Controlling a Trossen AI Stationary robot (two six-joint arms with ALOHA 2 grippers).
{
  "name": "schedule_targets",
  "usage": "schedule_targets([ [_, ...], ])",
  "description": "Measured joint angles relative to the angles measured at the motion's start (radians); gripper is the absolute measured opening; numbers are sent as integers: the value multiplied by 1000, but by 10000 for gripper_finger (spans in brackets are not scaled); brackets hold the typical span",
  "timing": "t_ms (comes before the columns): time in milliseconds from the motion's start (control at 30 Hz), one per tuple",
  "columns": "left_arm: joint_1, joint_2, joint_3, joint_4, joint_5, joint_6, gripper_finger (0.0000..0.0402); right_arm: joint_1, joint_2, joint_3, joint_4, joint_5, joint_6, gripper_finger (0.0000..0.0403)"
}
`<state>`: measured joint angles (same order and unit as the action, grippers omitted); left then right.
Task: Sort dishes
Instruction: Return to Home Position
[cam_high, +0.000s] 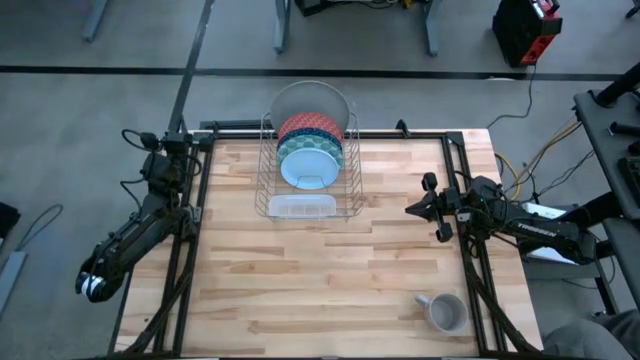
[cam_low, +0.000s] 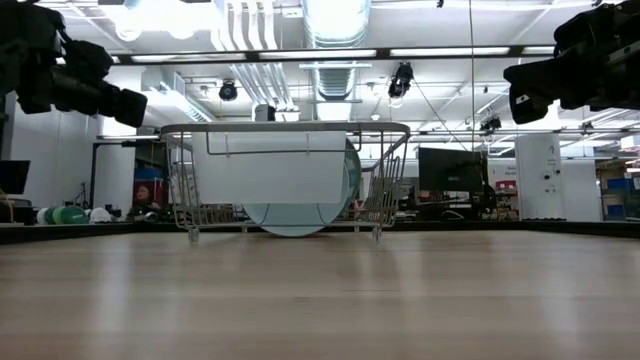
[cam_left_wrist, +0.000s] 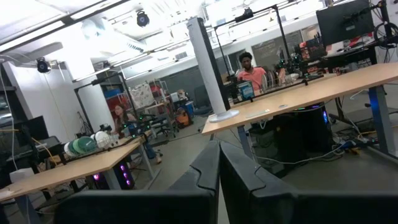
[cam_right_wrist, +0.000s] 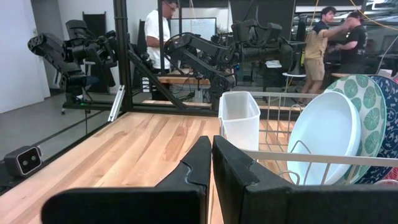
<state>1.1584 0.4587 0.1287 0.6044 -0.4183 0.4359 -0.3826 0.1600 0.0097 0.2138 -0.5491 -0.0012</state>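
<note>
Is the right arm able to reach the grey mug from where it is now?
Probably yes. The mug stands alone on the right side of the table, with nothing between it and the right gripper, which is shut and must open first.

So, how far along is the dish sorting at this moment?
Done: the grey plate, red plate, speckled plate and light-blue plate all stand in the rack. In hand: nothing. The left gripper and right gripper are shut and empty, out at the sides. Left: no plate. Only the mug sits on the table.
</note>
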Motion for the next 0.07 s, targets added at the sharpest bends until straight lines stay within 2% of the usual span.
schedule_targets([
  [67, 0, 0, 0, 0, 0, 0, 0, 0, 0, 0, 0, 0, 0, 8],
])
